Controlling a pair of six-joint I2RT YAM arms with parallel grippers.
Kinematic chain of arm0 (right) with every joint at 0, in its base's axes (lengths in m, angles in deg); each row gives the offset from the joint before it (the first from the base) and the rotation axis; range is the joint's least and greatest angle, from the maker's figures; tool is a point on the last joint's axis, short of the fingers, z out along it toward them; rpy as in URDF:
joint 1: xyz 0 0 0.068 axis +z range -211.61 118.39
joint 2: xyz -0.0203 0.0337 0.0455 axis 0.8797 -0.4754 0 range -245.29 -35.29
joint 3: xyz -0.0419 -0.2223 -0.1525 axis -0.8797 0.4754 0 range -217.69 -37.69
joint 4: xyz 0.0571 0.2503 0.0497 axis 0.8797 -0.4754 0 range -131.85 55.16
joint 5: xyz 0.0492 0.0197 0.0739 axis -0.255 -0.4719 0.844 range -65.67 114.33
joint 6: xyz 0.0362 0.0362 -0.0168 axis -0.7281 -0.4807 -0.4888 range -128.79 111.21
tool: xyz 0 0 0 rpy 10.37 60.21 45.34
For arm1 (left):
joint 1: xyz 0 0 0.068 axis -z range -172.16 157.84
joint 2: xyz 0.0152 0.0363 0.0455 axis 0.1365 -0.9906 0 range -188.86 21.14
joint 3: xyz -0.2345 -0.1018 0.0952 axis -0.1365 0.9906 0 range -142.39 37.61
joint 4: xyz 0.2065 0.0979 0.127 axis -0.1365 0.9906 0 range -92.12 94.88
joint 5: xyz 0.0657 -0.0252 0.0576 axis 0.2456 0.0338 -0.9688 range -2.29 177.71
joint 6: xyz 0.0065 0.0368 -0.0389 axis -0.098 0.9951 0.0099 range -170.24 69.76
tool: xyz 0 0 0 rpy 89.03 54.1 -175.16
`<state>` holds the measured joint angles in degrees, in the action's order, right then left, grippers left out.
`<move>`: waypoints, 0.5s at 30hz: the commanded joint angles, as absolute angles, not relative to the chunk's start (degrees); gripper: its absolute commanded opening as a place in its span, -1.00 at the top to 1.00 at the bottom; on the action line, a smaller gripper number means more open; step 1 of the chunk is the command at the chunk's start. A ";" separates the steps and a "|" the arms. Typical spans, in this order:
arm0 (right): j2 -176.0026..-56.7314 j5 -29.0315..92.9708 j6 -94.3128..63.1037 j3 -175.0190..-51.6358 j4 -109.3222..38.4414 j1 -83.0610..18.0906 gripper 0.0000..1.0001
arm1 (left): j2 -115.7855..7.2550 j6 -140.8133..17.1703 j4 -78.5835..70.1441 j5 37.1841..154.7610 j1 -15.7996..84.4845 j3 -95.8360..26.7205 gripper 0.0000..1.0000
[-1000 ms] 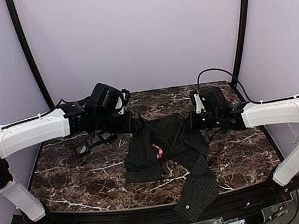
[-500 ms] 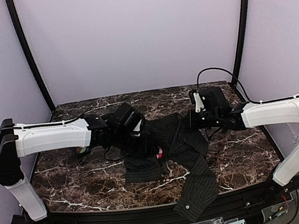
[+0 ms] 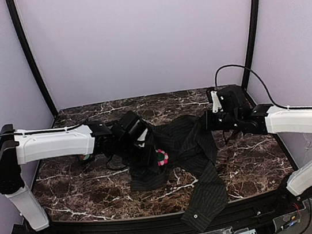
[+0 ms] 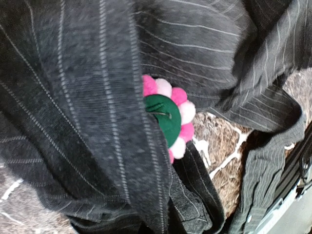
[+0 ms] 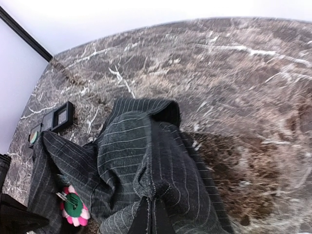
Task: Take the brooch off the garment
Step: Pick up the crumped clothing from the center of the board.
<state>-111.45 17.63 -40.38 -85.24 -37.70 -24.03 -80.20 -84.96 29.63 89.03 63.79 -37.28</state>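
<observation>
A dark pinstriped garment [image 3: 189,147] lies crumpled mid-table, one sleeve hanging over the front edge. The brooch [image 3: 161,157] is pinned to it, with pink and white petals round a green disc [image 4: 168,119], also seen low left in the right wrist view [image 5: 73,207]. My left gripper [image 3: 148,152] is down on the cloth just left of the brooch, shut on a fold of the garment [image 4: 97,122]. That fold covers its fingers in the left wrist view. My right gripper [image 5: 155,217] is shut on a raised ridge of garment [image 5: 161,161] at the right side [image 3: 209,124].
Small black square trays [image 5: 58,116] sit on the marble table [image 3: 73,187] at the back left, behind the left arm. Purple walls enclose the table on three sides. A black rail [image 3: 159,224] runs along the front edge.
My left arm swung right and down onto the garment and its jaws shut on the cloth. The brooch now shows its green disc. My right arm shifted slightly right with the fabric.
</observation>
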 commanded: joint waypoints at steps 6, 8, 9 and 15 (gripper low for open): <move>-91.83 5.69 -33.18 -92.08 -50.97 -24.79 1.00 | -58.78 -69.17 32.54 114.82 54.94 -30.69 0.99; -88.24 4.21 -31.42 -93.33 -51.39 -24.79 1.00 | -56.62 -68.76 32.58 121.17 53.62 -31.35 0.98; -86.72 3.59 -30.65 -93.87 -51.33 -24.79 1.00 | -55.56 -68.82 32.50 123.12 52.14 -31.37 0.98; -88.22 0.82 -29.01 -94.16 -50.29 -24.96 1.00 | -56.20 -73.94 22.38 135.68 43.49 -20.75 0.98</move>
